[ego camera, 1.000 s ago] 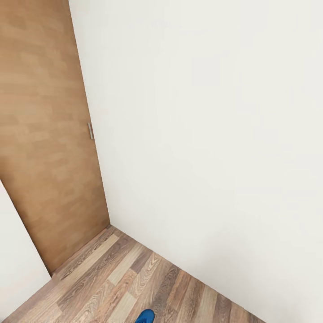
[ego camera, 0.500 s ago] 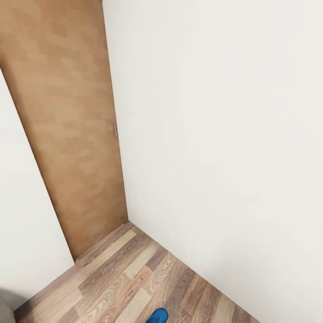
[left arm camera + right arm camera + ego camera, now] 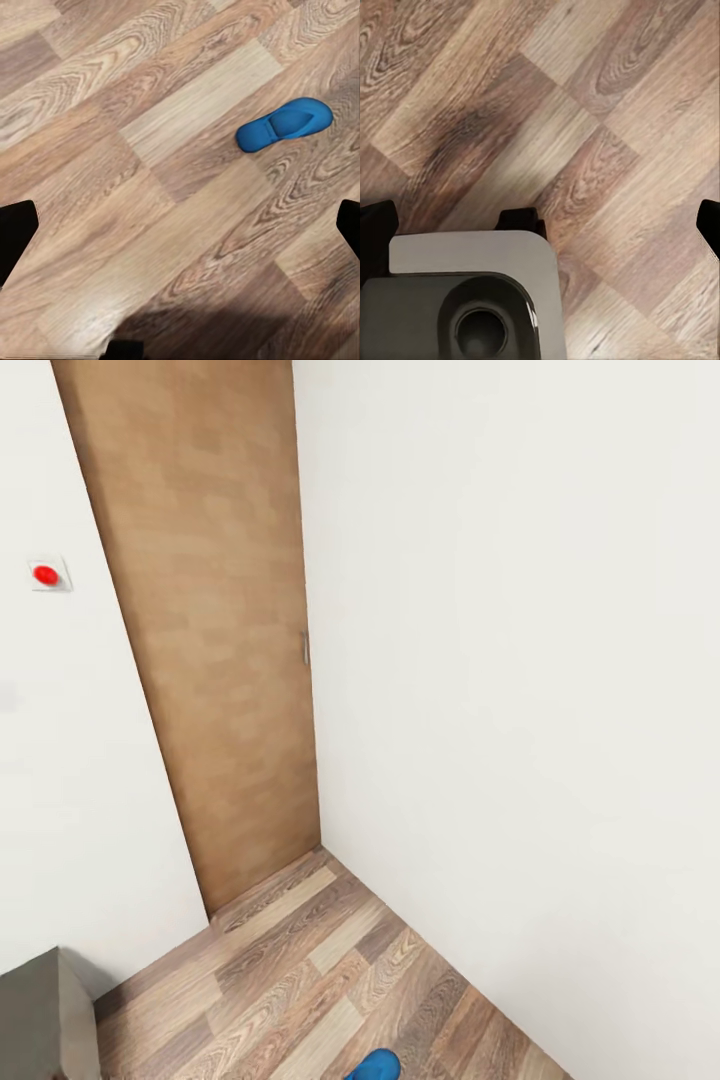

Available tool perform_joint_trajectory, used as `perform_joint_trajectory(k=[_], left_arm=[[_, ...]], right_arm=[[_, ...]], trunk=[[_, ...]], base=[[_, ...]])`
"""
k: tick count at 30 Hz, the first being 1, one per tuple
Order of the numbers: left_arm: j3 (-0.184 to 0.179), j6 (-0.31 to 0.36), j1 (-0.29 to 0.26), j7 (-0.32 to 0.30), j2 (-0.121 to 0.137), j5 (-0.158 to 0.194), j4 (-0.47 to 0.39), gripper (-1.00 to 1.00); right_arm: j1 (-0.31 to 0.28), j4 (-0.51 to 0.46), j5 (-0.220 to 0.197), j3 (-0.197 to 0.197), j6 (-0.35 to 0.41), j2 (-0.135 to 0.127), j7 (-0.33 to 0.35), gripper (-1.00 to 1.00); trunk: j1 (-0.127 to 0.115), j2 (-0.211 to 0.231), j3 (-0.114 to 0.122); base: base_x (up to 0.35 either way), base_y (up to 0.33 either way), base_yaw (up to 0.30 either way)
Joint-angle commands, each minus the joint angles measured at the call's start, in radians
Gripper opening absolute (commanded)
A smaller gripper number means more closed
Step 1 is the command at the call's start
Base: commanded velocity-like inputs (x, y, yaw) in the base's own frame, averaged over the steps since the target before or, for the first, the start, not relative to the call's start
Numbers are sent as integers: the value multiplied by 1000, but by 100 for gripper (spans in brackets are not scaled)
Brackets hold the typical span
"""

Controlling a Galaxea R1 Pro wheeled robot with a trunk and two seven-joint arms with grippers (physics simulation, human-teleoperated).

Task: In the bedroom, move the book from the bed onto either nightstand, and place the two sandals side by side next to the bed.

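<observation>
At the wood-plank floor [image 3: 300, 970] corner by the tan wooden door [image 3: 215, 640], a bright blue flip-flop sandal [image 3: 285, 124] is cut off in the head view; open floor surrounds it. Both end effectors are spread.

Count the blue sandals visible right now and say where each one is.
1. One sandal lies flat on the wood-plank floor; the head view catches its tip at the bottom edge. The second may be out of frame.

Blue sandal [image 3: 285, 124] lies flat on wood-plank floor [image 3: 150, 187].
</observation>
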Motion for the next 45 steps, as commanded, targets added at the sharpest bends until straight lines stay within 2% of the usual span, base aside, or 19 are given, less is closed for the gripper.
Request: perform_joint_trajectory(k=[1, 8, 19, 45], left_arm=[[1, -1, 0, 0, -1, 7, -1, 100], [1, -1, 0, 0, -1, 7, -1, 100], [1, -1, 0, 0, -1, 7, -1, 100], [2, -1, 0, 0, 1, 7, -1, 100]], right_arm=[[0, -1, -5, -6, 0, 1, 8, 100], [1, 0, -5, -5, 0, 3, 8, 100], [0, -1, -4, -6, 0, 0, 8, 100], [1, -2, -4, -6, 0, 0, 8, 100]], trunk=[[0, 0, -1], [0, 0, -1], [0, 0, -1], [0, 0, -1]], base=[[0, -82, 288], [0, -82, 245], [0, -83, 97], [0, -46, 287]])
